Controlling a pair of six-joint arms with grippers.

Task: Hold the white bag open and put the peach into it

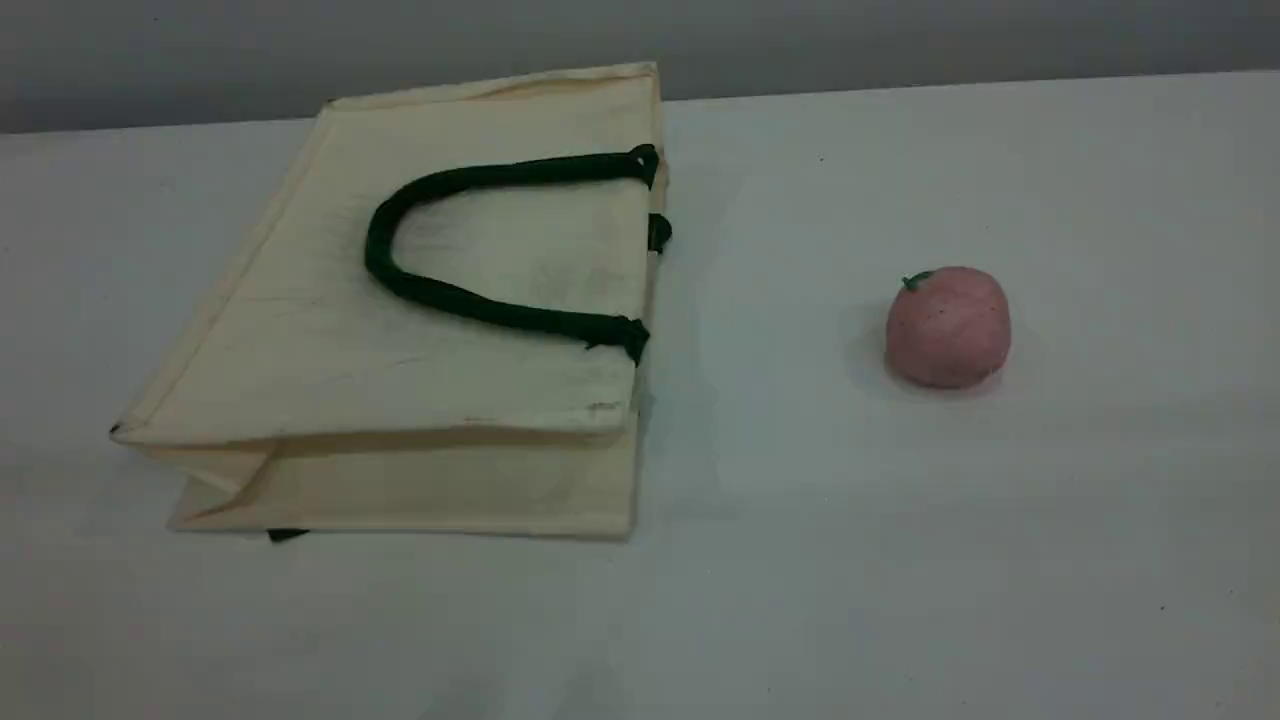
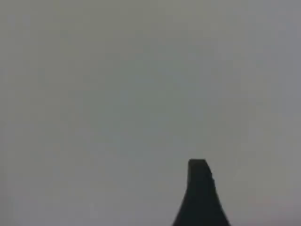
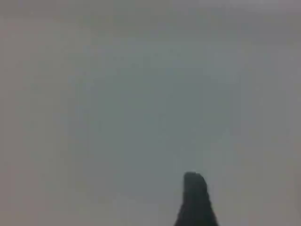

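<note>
Two task items sit on the white worktop [image 1: 900,560], well apart. White bag [image 1: 320,350] lies flat on its side at left, cream fabric. Its handle edge points right, toward the peach. Dark green rope handle [image 1: 375,250] is folded back onto the upper panel in a U, both ends fixed at the bag's right edge. A small green tab [image 1: 657,232] shows on that edge between the handle ends. The near gusset side is folded inward, with the upper panel raised a little over the lower one. A dark green bit [image 1: 288,535] pokes out from under the bag's near edge. The mouth looks flat, not held apart.

Peach [image 1: 948,328] sits at right of the bag, dusty pink and round, resting on bare worktop and touching nothing else. Its green leaf [image 1: 915,281] sits at upper left.

Left end effector [image 2: 200,193] shows one dark fingertip against blank grey, closed with nothing between the jaws. Right end effector [image 3: 195,200] also shows one dark fingertip over blurred grey. Cannot tell whether it is spread or pressed together.
</note>
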